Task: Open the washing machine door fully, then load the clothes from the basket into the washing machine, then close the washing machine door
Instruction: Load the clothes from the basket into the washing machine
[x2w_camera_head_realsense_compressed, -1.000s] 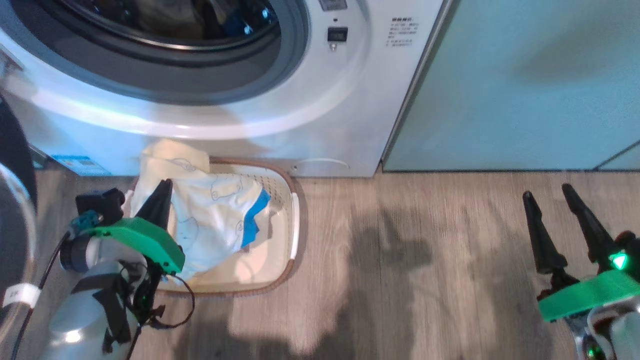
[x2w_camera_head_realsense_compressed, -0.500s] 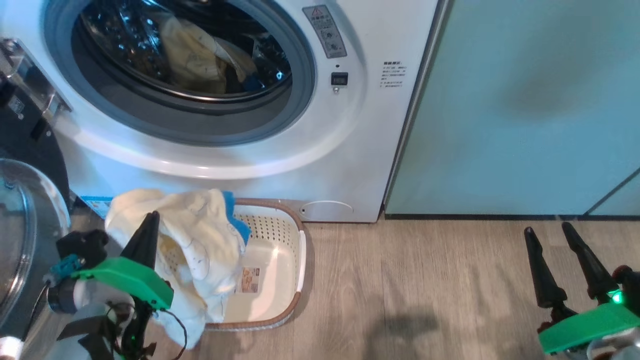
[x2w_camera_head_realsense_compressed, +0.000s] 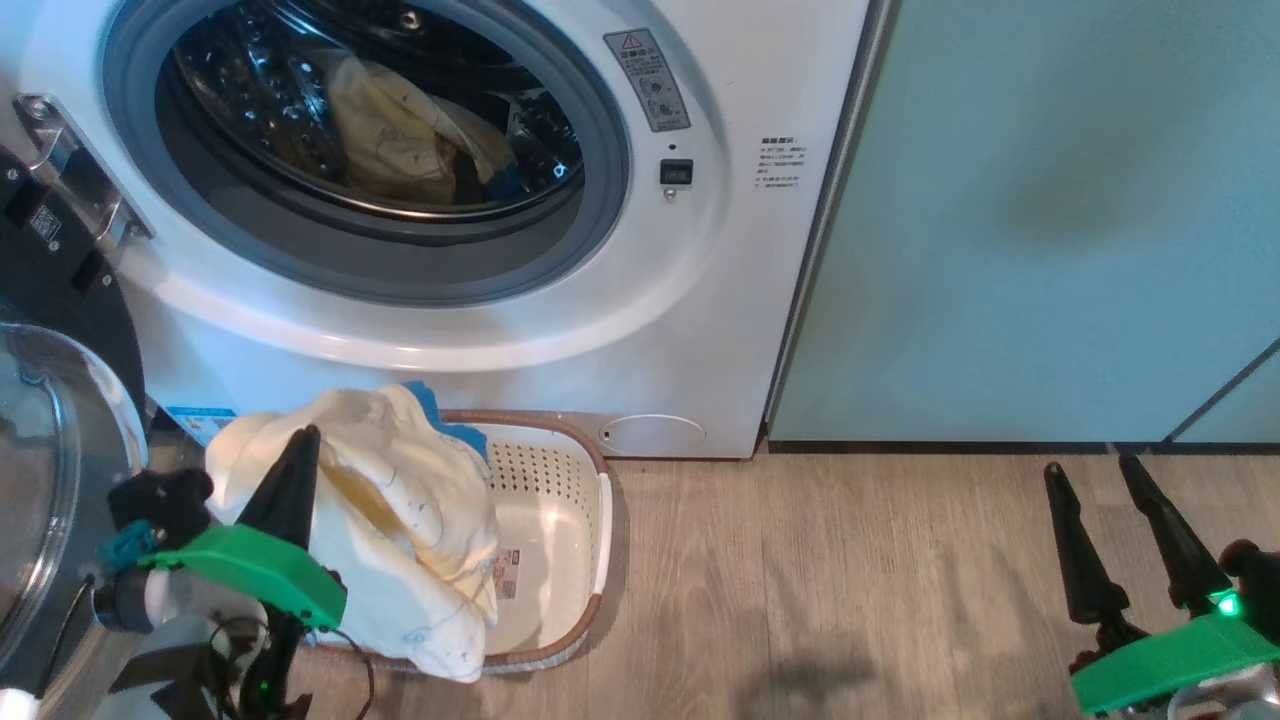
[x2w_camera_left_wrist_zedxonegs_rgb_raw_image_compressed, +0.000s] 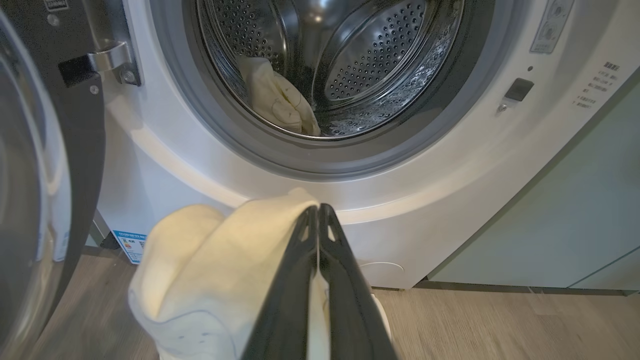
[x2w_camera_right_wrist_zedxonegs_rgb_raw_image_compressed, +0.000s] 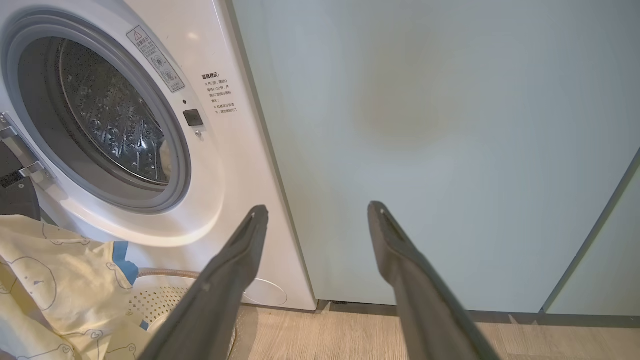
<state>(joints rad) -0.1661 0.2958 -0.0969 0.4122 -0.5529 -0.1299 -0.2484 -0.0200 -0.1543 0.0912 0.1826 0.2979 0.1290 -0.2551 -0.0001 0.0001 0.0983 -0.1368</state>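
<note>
Left gripper (x2w_camera_left_wrist_zedxonegs_rgb_raw_image_compressed: 318, 211) pinches clothes (x2w_camera_head_realsense_compressed: 400, 505) over basket (x2w_camera_head_realsense_compressed: 530, 465), lower left. Right gripper (x2w_camera_head_realsense_compressed: 1088, 468) spread, lower right. Washer (x2w_camera_head_realsense_compressed: 740, 300) sticker (x2w_camera_head_realsense_compressed: 647, 80) illegible.

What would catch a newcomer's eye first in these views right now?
The left gripper is shut on a soft pale yellow printed garment over the small cream perforated plastic basket on the floor. Behind it the large white front-loading washing machine stands open, its round black-rimmed glass door swung to the left, another yellow garment in the steel drum. The right gripper hovers open at lower right.
</note>
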